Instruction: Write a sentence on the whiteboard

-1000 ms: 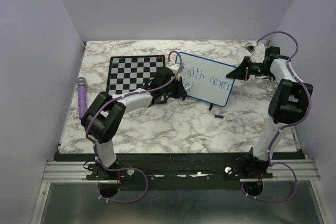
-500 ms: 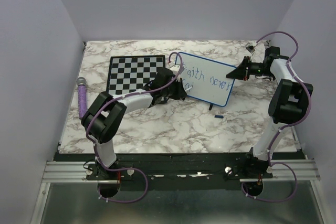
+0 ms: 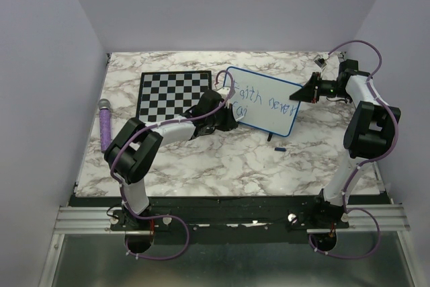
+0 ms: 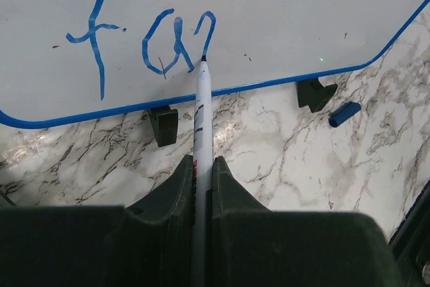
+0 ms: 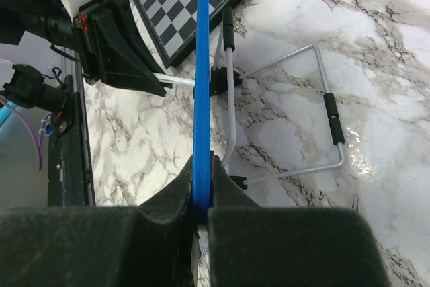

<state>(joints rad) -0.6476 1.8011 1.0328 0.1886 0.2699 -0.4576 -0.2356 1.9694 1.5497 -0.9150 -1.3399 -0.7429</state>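
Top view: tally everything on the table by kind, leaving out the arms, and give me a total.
Boards: 2 (whiteboard, chessboard)
Markers: 1 (marker, held in the left gripper)
Marker caps: 1 (blue cap)
Purple tools: 1 (purple tool, at the left edge)
Total: 5

I note the left gripper [image 3: 230, 117] shifts slightly along the whiteboard's [image 3: 272, 117] lower edge; under its marker [image 4: 201, 109] the sentence's [image 4: 144, 38] second line now reads "Fai".
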